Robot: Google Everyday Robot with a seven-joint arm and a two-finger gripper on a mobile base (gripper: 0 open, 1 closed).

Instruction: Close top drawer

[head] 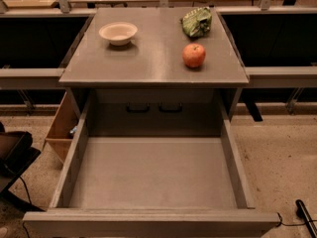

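Note:
The top drawer [153, 175] is a wide grey metal tray. It stands pulled far out from under the grey counter [153, 66], towards the camera. Its inside is empty. Its flat front panel [148, 224] runs along the bottom edge of the camera view. Two dark handles [153, 107] show at the back of the drawer. My gripper is not in view.
On the counter stand a white bowl [118, 32], a red apple [193, 55] and a green crumpled bag [196, 22]. A wooden box [62, 128] sits on the floor left of the drawer, next to a black object [15, 157]. A black cable [304, 214] lies at bottom right.

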